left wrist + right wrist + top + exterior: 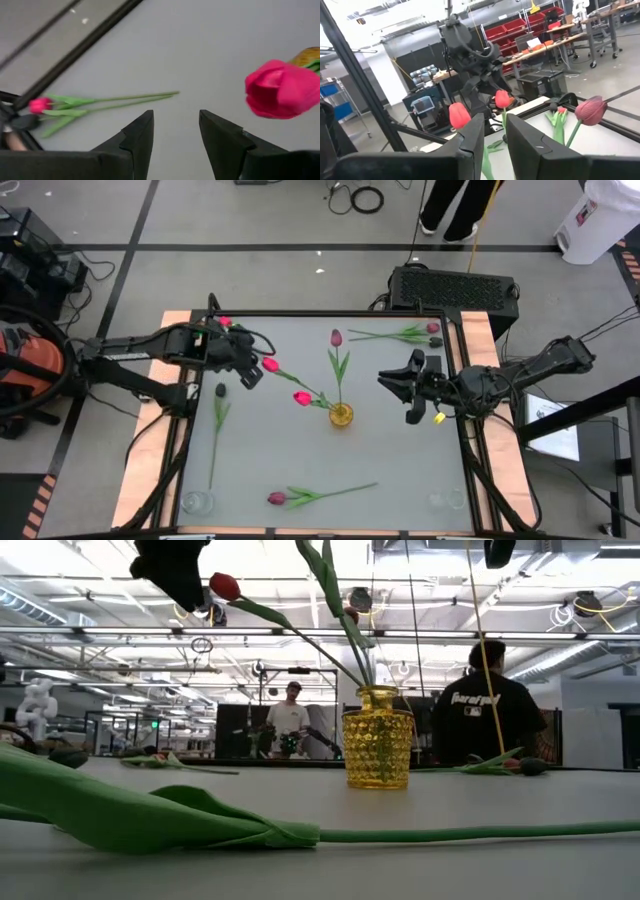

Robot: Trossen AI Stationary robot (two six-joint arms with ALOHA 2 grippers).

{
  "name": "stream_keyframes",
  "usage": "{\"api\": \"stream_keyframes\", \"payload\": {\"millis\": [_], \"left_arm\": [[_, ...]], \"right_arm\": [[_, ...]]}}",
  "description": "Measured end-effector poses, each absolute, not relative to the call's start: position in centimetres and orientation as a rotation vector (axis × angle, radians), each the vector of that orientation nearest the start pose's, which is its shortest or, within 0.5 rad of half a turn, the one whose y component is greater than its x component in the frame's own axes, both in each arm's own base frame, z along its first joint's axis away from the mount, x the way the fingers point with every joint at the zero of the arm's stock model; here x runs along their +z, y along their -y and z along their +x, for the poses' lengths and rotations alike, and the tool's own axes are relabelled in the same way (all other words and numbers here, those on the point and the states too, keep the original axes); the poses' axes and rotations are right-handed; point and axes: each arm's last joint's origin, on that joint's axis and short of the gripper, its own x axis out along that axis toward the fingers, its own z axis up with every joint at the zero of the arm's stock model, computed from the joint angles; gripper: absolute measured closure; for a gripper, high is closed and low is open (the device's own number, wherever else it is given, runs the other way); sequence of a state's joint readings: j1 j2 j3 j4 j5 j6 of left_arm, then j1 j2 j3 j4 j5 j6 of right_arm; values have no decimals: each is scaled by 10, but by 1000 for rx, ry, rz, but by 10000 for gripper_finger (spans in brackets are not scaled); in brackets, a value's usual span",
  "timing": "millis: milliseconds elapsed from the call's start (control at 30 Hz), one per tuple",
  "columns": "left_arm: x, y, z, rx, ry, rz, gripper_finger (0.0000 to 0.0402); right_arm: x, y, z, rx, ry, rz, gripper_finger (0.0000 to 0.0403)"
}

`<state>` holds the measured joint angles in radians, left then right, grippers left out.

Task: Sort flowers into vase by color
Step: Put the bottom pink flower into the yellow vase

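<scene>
While we look down from above, three tulips [336, 365] stand in the yellow vase [341, 416] at table centre; others lie loose at one, six, nine and eleven o'clock. At table level, that vase and loose tulips show. Our left gripper [175, 132] hangs spread and empty; our right gripper [495, 131] is parted too.

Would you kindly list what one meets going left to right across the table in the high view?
Left gripper → yellow vase → right gripper
</scene>
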<state>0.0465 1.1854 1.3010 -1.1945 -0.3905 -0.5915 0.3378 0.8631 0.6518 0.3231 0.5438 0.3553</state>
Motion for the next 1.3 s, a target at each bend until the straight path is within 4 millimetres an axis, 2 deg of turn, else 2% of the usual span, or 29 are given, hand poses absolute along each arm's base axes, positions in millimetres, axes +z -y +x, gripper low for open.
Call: {"api": "stream_keyframes", "payload": {"millis": [667, 1300], "left_arm": [[357, -21, 209, 610, -849, -412, 235], [357, -24, 209, 624, -853, -332, 235]], "right_arm": [[318, -51, 187, -189, 98, 383, 330], [317, -51, 187, -190, 95, 382, 330]]}}
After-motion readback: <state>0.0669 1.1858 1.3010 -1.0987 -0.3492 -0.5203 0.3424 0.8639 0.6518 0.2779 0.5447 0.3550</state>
